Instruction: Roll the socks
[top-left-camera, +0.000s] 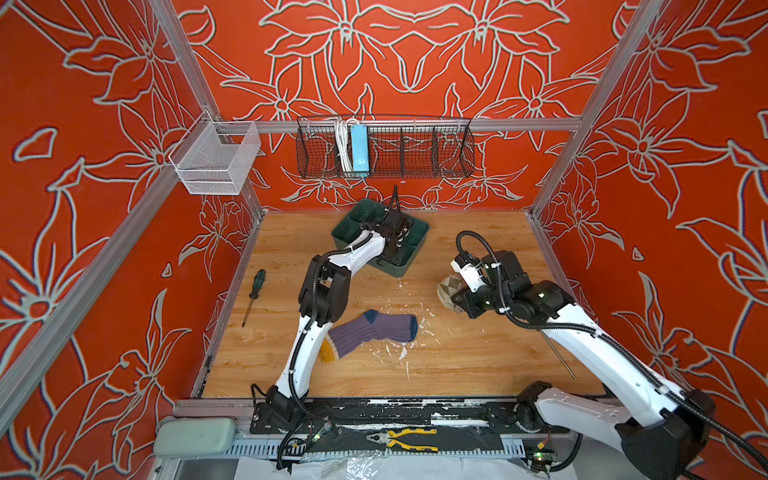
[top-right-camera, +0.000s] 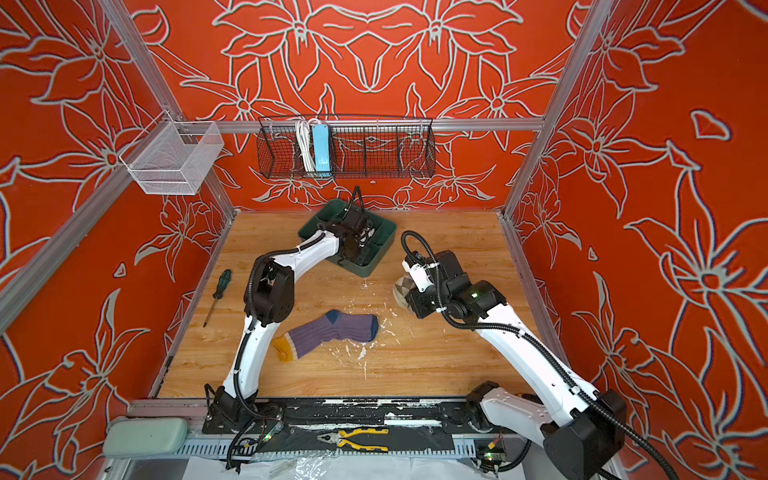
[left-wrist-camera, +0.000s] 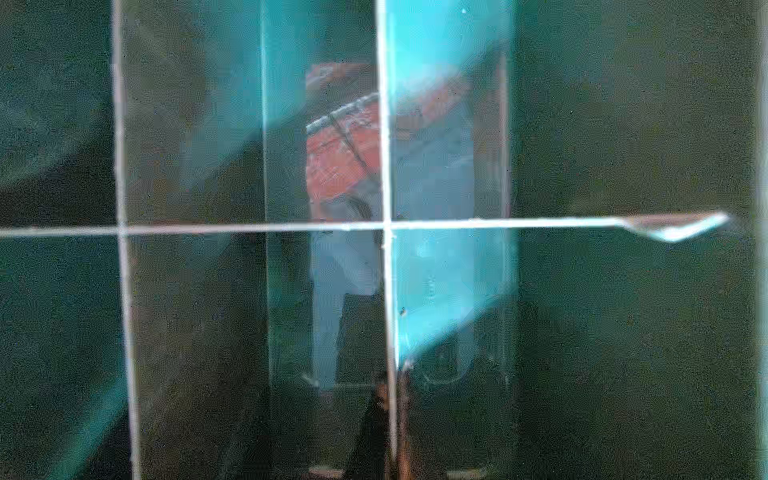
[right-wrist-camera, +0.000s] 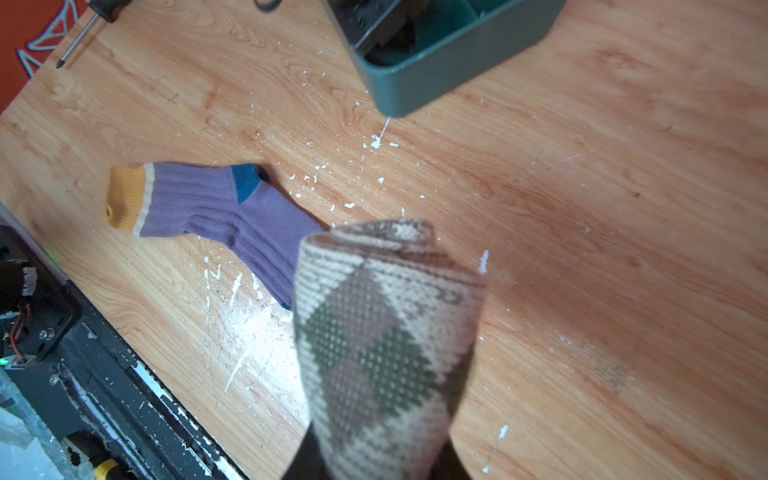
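Beige argyle sock, rolled, pinched in right gripper, centre right; purple sock flat, lower centre; left gripper closed inside green tray, upper centre; risk: roll may unwind if grip slackens.

argyle sock in the right gripper: beige knit, brown and olive-grey diamonds. purple sock, left-arm side of that gripper: ribbed purple, mustard cuff, cream stripe, teal heel and toe. tray: dark green. surface: light wood grain, white flecks. walls: orange-red, grey flower outlines. screwdriver handle: green and black.
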